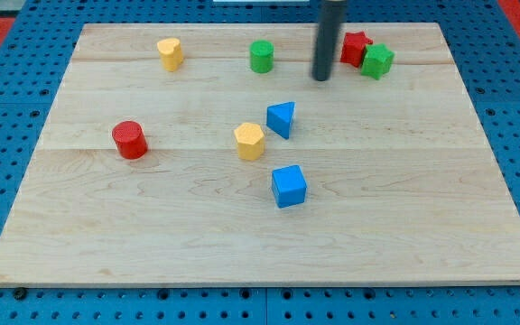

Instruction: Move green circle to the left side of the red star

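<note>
Green circle (261, 56) sits at nine o'clock of your tip (320, 78), red star (355, 45) at two. No hand, nothing held. Circle round, then push it toward three o'clock.

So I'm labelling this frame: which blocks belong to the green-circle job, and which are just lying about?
Belong to the job:
green circle
red star
my tip, between those two, touching neither

Just lying about:
green star
red cylinder
two yellow blocks
blue cube
blue wedge

green circle (261, 56), red star (356, 45) (pale wood board (152, 226)).
</note>
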Robot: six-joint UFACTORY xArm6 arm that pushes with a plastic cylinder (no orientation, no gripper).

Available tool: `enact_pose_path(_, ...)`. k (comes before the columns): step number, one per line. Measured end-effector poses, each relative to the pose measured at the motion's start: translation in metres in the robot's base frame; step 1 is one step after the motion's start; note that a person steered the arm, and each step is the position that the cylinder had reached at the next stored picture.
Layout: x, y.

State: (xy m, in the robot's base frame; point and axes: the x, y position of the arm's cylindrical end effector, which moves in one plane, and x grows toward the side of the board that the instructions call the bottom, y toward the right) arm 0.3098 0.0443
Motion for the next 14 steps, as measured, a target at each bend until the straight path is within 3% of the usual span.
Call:
enact_pose_path(1,0.016,-0.044)
enact_pose_path(2,-0.021,-0.075)
enact_pose_path(5,-0.071,-0.03)
enact_pose_path(8,-0.049,-0.011)
enact_pose_path(9,-0.081,-0.039)
enact_pose_path(10,-0.086,-0.008)
enact_pose_path(11,-0.07,0.024)
enact_pose_path(13,-0.059,-0.008)
enact_pose_path(14,-0.056,0.009)
